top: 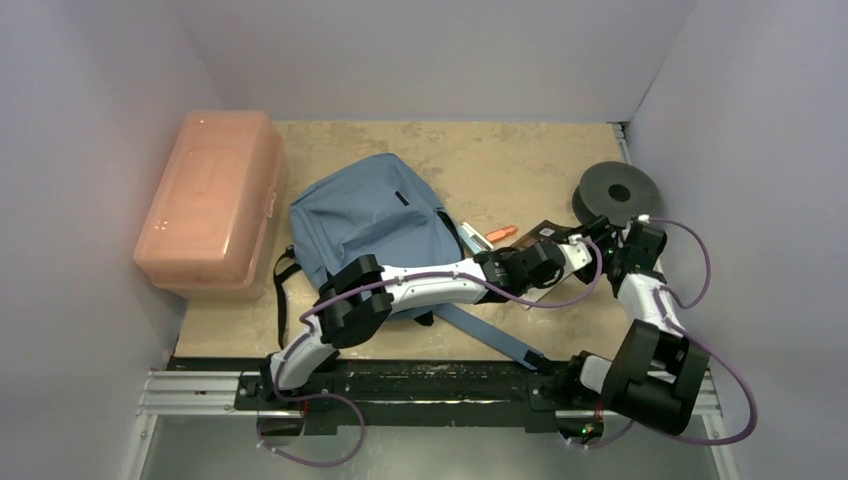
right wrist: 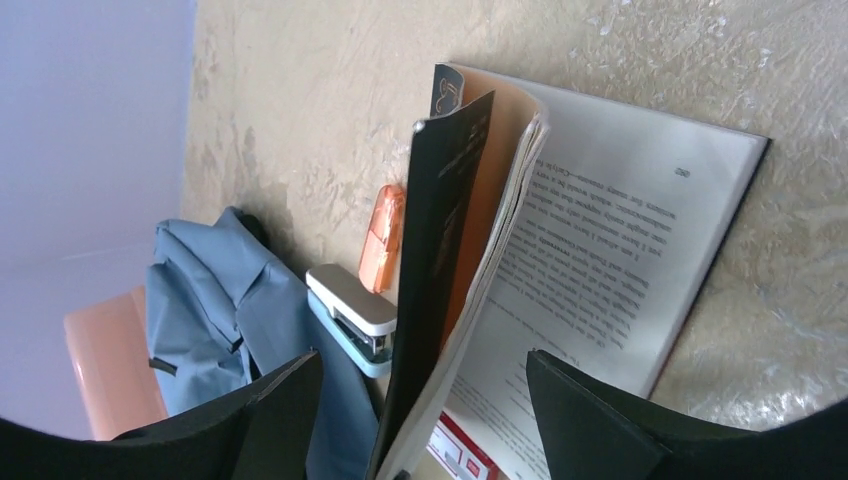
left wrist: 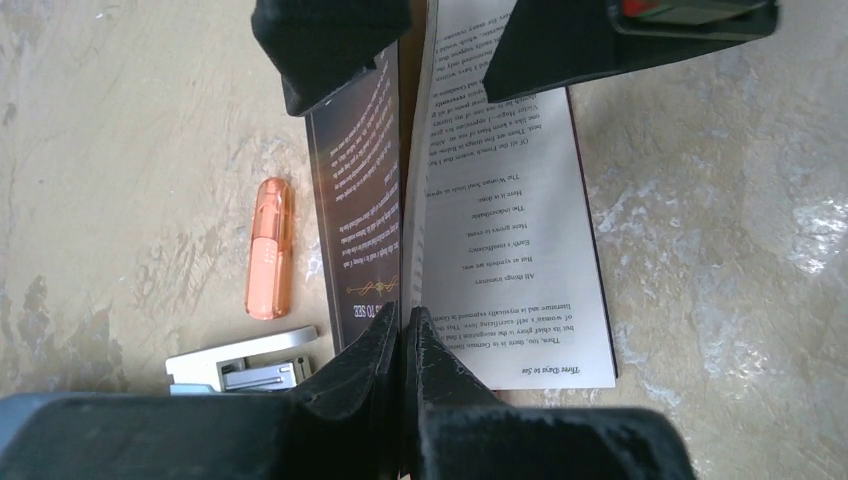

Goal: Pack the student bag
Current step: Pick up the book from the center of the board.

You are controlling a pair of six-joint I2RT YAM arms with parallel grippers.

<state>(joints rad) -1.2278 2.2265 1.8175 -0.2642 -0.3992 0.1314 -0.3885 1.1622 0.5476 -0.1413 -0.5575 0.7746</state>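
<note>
Left gripper (left wrist: 403, 335): I pinch the raised leaves of the open book (left wrist: 500, 250). Right gripper (right wrist: 422, 365): spread wide, the book between my fingers.

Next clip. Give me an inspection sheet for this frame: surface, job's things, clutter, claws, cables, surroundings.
Surface: beige mottled table, no spills seen.
Job's things: student bag lying flat; open book, orange marker and stapler on the table to its right.
Clutter: salmon-pink box left of the bag; dark grey spool at far right.
Claws: left claw shut on the book's raised leaves; right claw open, astride the book.
Cables: purple cables looped along both arms.
Surroundings: plain pale walls on three sides.
</note>
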